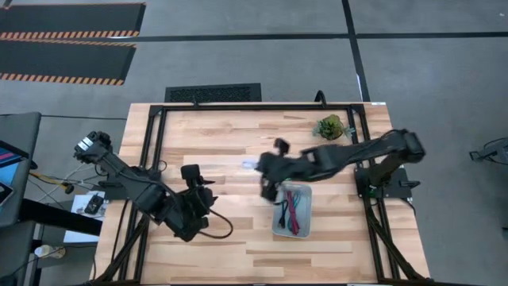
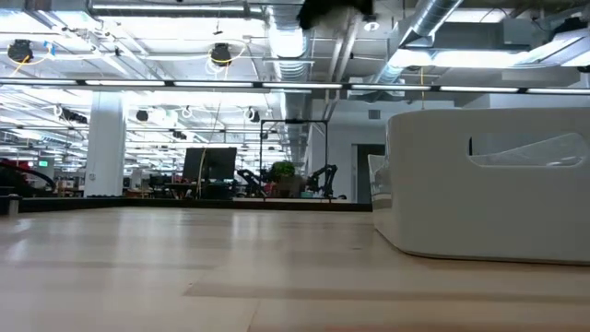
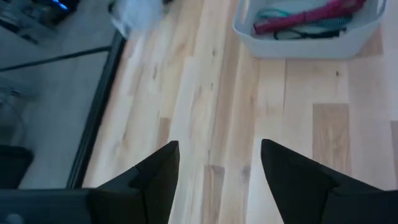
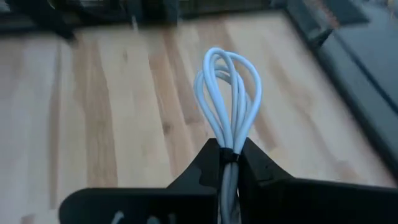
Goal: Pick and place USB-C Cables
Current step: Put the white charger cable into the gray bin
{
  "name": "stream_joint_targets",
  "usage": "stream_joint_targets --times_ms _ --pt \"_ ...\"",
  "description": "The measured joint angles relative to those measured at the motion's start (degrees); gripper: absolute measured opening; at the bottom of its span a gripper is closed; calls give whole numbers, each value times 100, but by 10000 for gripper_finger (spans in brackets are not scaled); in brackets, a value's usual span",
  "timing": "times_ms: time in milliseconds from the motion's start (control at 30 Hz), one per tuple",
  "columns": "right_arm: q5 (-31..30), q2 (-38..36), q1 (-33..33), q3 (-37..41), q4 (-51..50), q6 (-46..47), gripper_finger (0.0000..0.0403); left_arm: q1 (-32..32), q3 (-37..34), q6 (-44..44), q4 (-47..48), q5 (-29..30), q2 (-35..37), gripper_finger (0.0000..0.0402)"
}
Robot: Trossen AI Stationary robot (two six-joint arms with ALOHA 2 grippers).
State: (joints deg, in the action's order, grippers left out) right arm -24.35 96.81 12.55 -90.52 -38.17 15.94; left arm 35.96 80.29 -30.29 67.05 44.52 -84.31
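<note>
My right gripper (image 1: 259, 165) hovers over the middle of the table, just beyond the far left corner of the pale tray (image 1: 292, 213), and is shut on the white cable bundle (image 4: 229, 87). In the tray lie the dark red cable (image 3: 311, 15), the teal cable (image 3: 273, 12) and the black cable (image 3: 298, 32). My left gripper (image 3: 219, 180) is open and empty above bare wood to the left of the tray, facing it. My right gripper pinches the white bundle between its two fingers at its bound waist (image 4: 227, 154). The fingers lie along the bundle, and the looped end (image 4: 229, 65) sticks out past the fingertips. The bundle is lifted clear of the table.
A small green plant (image 1: 329, 126) stands near the table's far right corner. The tray's white wall (image 2: 489, 184) fills the right of the low view. Black frame rails (image 1: 155, 143) run along the table's sides. Bare wood lies left of the tray and along the near edge.
</note>
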Motion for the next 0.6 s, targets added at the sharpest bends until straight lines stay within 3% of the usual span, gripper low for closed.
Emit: stream_joint_targets --times_ms 200,367,600 --pt "-695 -1265 420 -4 -709 79 32 293 0 -256 -38 458 2 215" --pt "-2096 -2150 1382 99 -1918 1178 31 494 0 -405 -107 797 2 215" --pt "-3797 -3326 3322 2180 -1937 3843 35 571 0 -381 -583 1173 2 215"
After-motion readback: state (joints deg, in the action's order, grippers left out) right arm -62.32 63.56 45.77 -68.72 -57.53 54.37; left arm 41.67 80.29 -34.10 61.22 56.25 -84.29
